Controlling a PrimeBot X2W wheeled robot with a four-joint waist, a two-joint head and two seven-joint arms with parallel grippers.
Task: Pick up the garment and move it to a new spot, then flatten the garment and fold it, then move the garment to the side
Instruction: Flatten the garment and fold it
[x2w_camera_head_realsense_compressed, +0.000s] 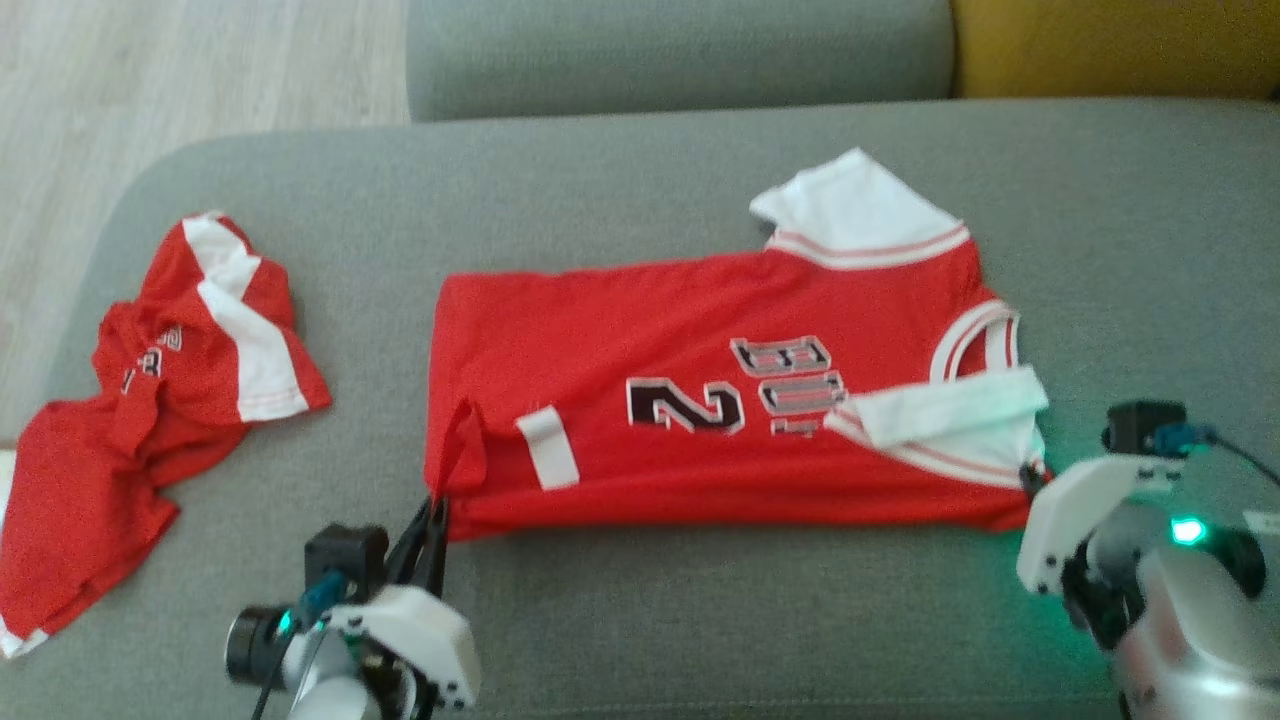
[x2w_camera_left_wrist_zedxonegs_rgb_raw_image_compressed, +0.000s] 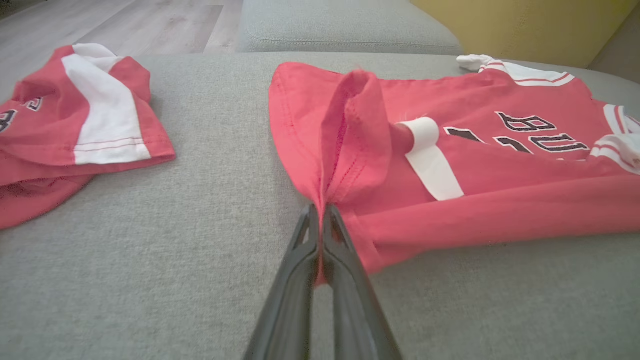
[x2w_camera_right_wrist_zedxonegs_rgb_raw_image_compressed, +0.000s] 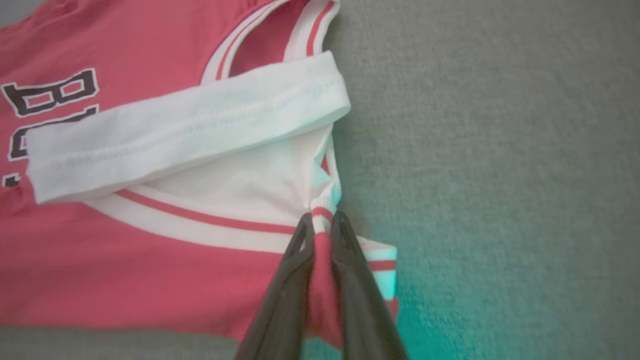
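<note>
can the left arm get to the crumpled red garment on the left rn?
Probably not yet: the left pincer is shut on the hem of the jersey, so it's occupied. The sofa between it and the crumpled garment lies bare, so after letting go the way looks free.

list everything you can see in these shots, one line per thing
jersey: 1, red with white sleeves, laid flat mid-sofa
second garment: 1, red and white, crumpled at the sofa's left end
sofa: 1, grey, under both garments
floor: 1, pale wood, upper left beyond the sofa
yellow surface: 1, upper right behind the sofa
left gripper: 1, dark jaws shut on the jersey's hem corner
right gripper: 1, dark jaws shut on the jersey's striped trim
</note>
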